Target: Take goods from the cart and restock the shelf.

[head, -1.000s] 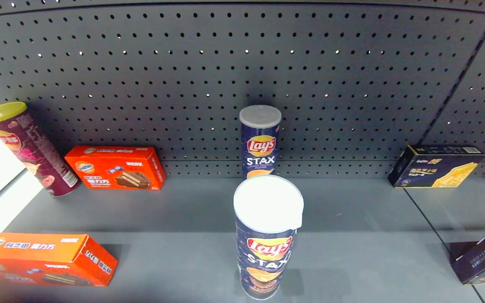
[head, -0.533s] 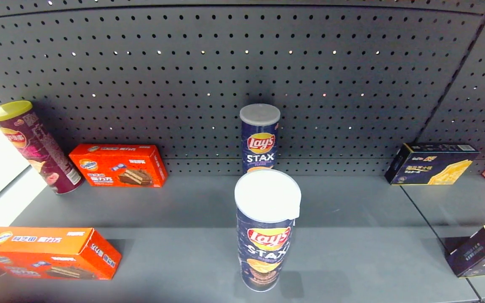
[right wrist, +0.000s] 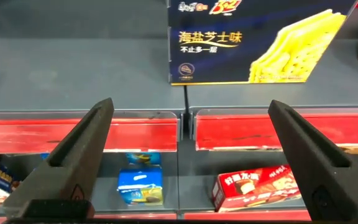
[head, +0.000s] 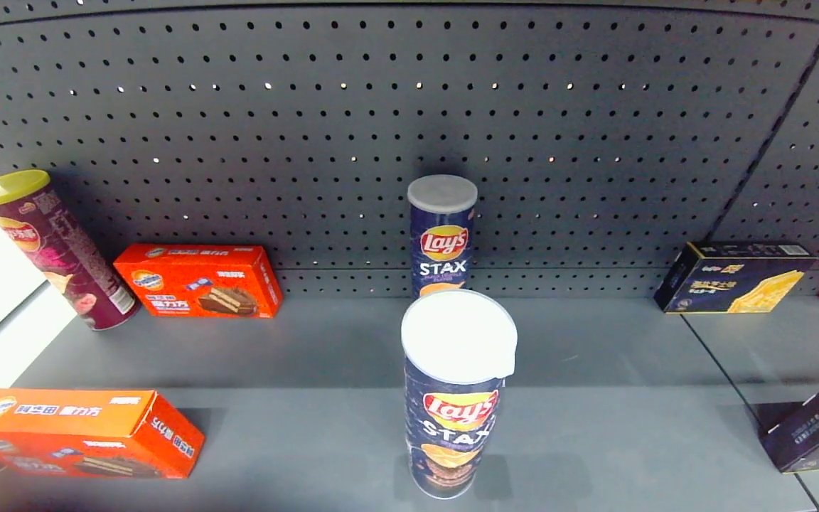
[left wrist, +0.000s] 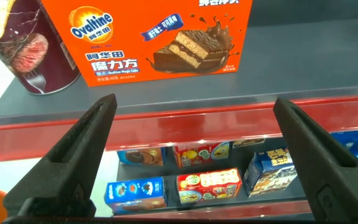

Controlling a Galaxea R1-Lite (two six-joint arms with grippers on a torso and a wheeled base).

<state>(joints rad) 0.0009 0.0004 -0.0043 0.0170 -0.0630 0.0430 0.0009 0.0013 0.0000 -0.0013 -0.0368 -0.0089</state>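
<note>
The head camera looked down on the shelf [head: 594, 370]. The close wrist cameras faced its front edge, sharing the orange box [left wrist: 148, 37] at 9 o'clock and the navy box [right wrist: 253, 43] at 3.

The shelf [head: 594, 370] and its perforated back panel [head: 310, 107] look like smooth, matt grey painted metal. The front chip can [head: 456, 434] has a glossy printed sleeve and a smooth white plastic lid [head: 458, 334]. The orange box [head: 196, 281] is glossy cardboard. A shiny red plastic strip [left wrist: 197, 127] edges the shelf. The left end effector [left wrist: 194, 101] and right end effector [right wrist: 191, 104] look like matt black plastic.

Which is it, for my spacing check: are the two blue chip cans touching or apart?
Apart. Head view: the rear blue can stands against the pegboard, the front blue can well forward on the shelf.
</note>
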